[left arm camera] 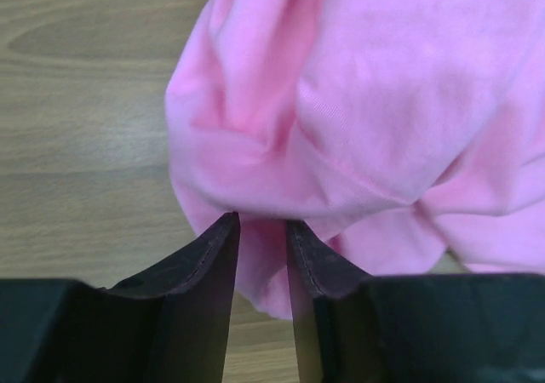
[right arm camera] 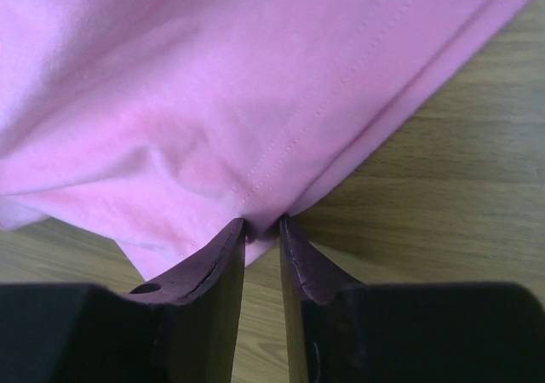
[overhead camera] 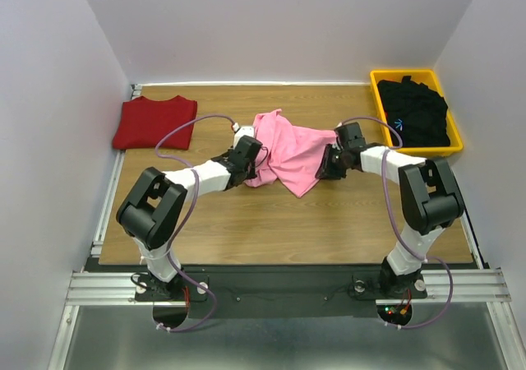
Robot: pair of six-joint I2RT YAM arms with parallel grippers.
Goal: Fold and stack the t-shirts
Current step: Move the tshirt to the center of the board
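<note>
From the top external camera, the pink t-shirt [overhead camera: 288, 150] lies crumpled at the middle of the wooden table [overhead camera: 246, 222], spread loosely between the two arms. This looks like the lead-up to a shared pinch, one arm on each side, meant to spread the shirt flat before folding. The left gripper [overhead camera: 253, 153] meets the shirt's left edge and the right gripper [overhead camera: 330, 163] its right edge. The dark red t-shirt [overhead camera: 154, 122] sits folded at the far left corner, probably the base of the stack. The black t-shirt [overhead camera: 421, 111] waits bunched in the yellow bin [overhead camera: 376, 99] at the far right. In the left wrist view, the left gripper [left arm camera: 262, 223] has its fingers drawn nearly together, with a thick bunched fold of the pink t-shirt [left arm camera: 383, 102] lying below them, not held. The cloth billows outward from there over the wood. In the right wrist view, the right gripper [right arm camera: 262, 223] is likewise closing on the pink t-shirt [right arm camera: 213, 85] at a stitched hem, not yet clamping it. The fabric here runs smoother and tauter, so this spot seems the cleaner of the two to grip.
</note>
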